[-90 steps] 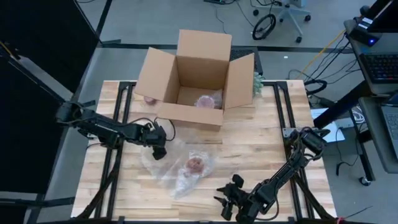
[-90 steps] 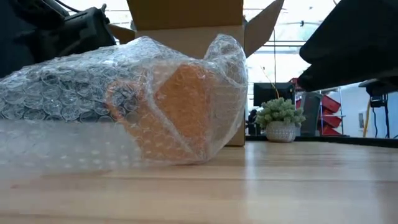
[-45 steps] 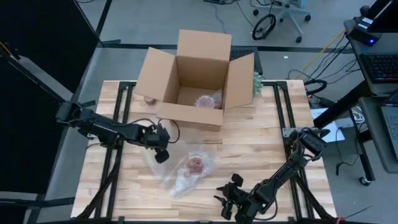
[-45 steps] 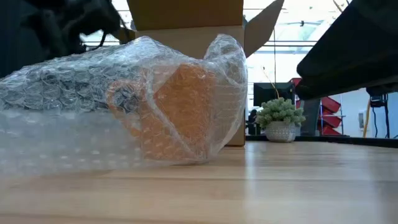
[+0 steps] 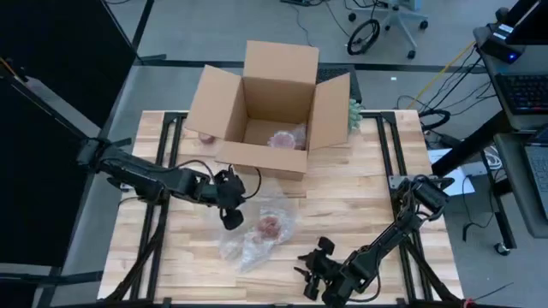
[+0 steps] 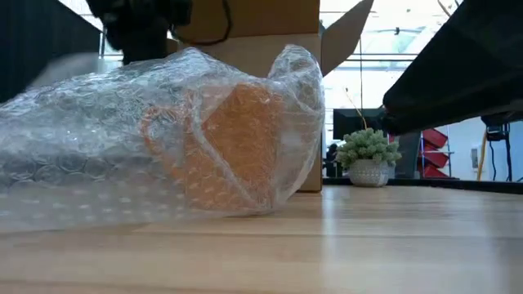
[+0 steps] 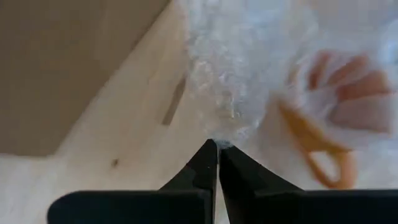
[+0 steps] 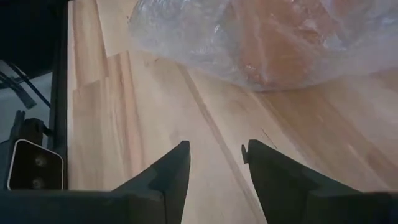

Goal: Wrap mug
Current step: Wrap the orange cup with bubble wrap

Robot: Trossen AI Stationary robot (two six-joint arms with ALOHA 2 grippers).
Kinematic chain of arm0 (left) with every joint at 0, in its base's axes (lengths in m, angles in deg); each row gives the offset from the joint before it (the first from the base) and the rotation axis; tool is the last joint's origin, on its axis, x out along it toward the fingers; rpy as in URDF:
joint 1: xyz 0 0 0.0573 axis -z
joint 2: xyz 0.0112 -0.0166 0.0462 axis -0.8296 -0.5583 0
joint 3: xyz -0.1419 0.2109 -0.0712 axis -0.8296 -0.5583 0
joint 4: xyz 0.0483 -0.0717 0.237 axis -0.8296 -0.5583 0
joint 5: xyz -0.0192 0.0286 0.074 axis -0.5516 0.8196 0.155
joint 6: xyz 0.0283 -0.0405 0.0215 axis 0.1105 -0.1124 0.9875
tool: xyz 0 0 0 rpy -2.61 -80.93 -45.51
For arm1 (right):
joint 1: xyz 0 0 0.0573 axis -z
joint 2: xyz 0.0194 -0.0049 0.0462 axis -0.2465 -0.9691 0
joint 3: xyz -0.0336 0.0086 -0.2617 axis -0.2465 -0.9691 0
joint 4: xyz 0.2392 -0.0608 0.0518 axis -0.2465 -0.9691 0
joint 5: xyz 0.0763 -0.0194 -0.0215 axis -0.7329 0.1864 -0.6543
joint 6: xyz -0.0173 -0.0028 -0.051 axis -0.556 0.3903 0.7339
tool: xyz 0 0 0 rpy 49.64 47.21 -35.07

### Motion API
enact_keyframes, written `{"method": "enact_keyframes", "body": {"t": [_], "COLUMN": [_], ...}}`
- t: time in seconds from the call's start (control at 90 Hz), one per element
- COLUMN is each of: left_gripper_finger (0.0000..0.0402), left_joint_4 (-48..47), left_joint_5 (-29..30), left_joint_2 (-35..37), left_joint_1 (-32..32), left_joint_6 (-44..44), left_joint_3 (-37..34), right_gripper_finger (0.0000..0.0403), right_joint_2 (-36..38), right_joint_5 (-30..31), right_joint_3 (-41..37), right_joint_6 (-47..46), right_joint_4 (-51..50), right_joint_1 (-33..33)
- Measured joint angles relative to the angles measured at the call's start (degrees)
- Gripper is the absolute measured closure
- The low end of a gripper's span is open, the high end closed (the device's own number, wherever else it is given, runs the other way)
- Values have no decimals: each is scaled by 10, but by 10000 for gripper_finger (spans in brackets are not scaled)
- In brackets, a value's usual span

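Left tool, pinched shut on the bubble wrap, has carried its edge toward the mug, folding the sheet over; right tool waits open.

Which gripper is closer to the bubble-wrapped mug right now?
Left. The left gripper is pinching the bubble wrap beside the mug; the right gripper waits open, apart at the table's near edge.

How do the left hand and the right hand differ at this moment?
The left hand is shut, pinching an edge of the bubble wrap; the right hand is open and holds nothing. The left hand is beside the mug, close to the cardboard box; the right hand waits apart, near the table's front edge. Both have two dark fingers.
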Motion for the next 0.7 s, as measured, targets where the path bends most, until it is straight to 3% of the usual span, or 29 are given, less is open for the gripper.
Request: {"method": "enact_keyframes", "body": {"t": [0.133,0.7], "left_gripper_finger": [401,401], "left_joint_4": [15,228], "left_joint_5": [2,-3], "left_joint_2": [0,-1], "left_joint_1": [6,45], "left_joint_6": [4,63], "left_joint_3": [25,36], "right_gripper_finger": [257,257], "right_joint_2": [0,0], "right_joint_5": [0,-2], "right_joint_3": [0,0], "right_joint_6": [0,2], "right_joint_4": [-1,-4], "right_joint_1": [0,7]}}
